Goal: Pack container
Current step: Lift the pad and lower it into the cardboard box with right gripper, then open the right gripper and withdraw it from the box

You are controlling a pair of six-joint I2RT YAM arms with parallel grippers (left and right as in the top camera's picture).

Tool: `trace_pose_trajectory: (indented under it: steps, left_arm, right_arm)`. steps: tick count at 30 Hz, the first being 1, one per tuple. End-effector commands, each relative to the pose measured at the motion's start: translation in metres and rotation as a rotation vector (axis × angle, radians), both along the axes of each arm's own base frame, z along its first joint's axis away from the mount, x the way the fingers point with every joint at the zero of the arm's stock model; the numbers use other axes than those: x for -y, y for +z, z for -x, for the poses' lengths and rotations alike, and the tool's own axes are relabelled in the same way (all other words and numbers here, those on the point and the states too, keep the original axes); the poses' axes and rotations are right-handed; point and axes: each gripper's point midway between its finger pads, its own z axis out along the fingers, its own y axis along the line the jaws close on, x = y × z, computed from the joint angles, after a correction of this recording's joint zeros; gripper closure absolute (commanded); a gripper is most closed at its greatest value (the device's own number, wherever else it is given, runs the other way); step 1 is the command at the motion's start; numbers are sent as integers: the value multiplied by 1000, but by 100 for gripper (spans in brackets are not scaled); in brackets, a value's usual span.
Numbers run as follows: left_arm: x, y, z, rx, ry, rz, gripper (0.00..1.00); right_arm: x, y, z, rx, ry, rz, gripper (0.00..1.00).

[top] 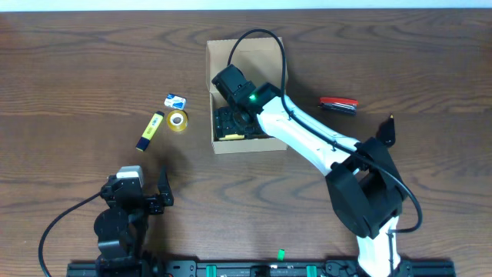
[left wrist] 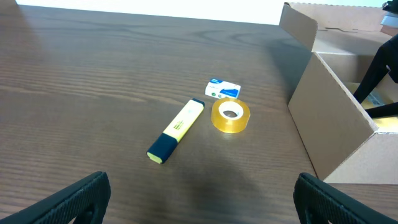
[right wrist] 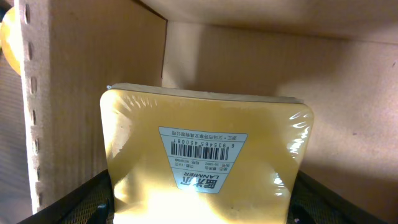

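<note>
The container [top: 254, 54] is a tan cardboard box standing open at the middle of the table. My right gripper [top: 233, 123] reaches down inside it. In the right wrist view a yellow shrink-wrapped pack [right wrist: 205, 155] with a barcode label fills the space between the mesh fingers [right wrist: 81, 199], which press on both its sides, close to the container's inner wall [right wrist: 93, 81]. My left gripper [top: 154, 194] rests near the front left, wide open with nothing in it [left wrist: 202, 208].
Left of the container lie a yellow highlighter [top: 151, 131] [left wrist: 176, 130], a roll of clear tape [top: 177, 121] [left wrist: 231, 116] and a small white-and-blue packet [top: 176, 101] [left wrist: 222, 89]. A red-and-black stapler [top: 339, 104] lies to the right of it. The container's side wall [left wrist: 329, 118] stands at the right in the left wrist view.
</note>
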Motion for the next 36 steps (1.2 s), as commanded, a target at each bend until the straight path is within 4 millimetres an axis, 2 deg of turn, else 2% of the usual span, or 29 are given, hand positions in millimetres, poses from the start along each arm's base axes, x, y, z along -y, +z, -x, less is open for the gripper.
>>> trace_pose_trajectory:
  steps: [1, 7, 10, 18, 24, 32, 36]
  left_arm:
    - [0, -9, 0, -17, 1, 6, 5]
    - [0, -9, 0, -17, 1, 7, 5]
    - [0, -9, 0, -17, 1, 6, 5]
    - [0, -9, 0, -17, 1, 7, 5]
    - [0, -9, 0, -17, 1, 6, 5]
    - [0, -9, 0, -17, 1, 6, 5]
    - [0, -9, 0, -17, 1, 6, 5]
  right_arm:
    - [-8, -3, 4, -14, 2, -10, 40]
    - [-9, -3, 7, -29, 7, -15, 36]
    - [-8, -3, 8, -32, 7, -11, 28]
    - [-11, -3, 10, -46, 14, -27, 15]
    - [-11, -3, 10, -45, 14, -28, 11]
    - [-11, -3, 9, -45, 13, -28, 11]
    - [-10, 9, 5, -34, 42, -26, 12]
